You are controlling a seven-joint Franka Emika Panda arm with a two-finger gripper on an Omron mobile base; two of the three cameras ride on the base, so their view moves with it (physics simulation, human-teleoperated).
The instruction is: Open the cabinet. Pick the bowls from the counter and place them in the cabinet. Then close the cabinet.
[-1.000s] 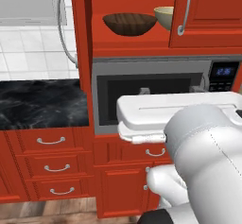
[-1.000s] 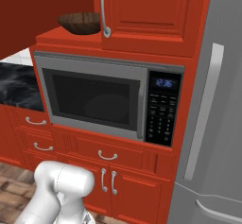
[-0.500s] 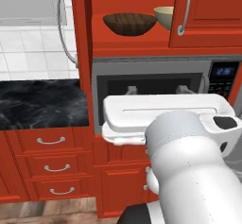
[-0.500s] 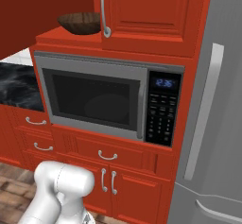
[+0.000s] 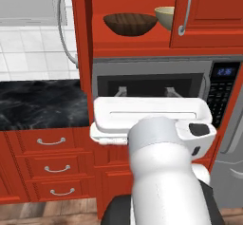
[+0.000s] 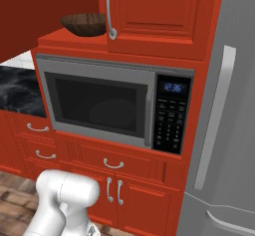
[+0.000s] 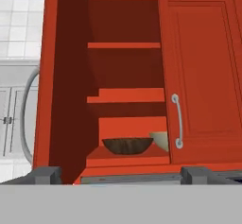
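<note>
While the brown bowl (image 7: 127,145) sits in the cabinet (image 7: 198,76), the jaws stand fully open, holding nothing.

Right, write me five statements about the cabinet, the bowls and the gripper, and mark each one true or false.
1. Both bowls sit on the cabinet's bottom shelf. True: the brown bowl and the beige bowl rest there side by side.
2. The cabinet's left door is swung open. True.
3. The right door is open too. False: it is shut and hides part of the beige bowl.
4. The gripper holds the brown bowl. False: its fingers stand wide apart and empty.
5. The brown bowl is on the counter. False: it is inside the cabinet.
</note>
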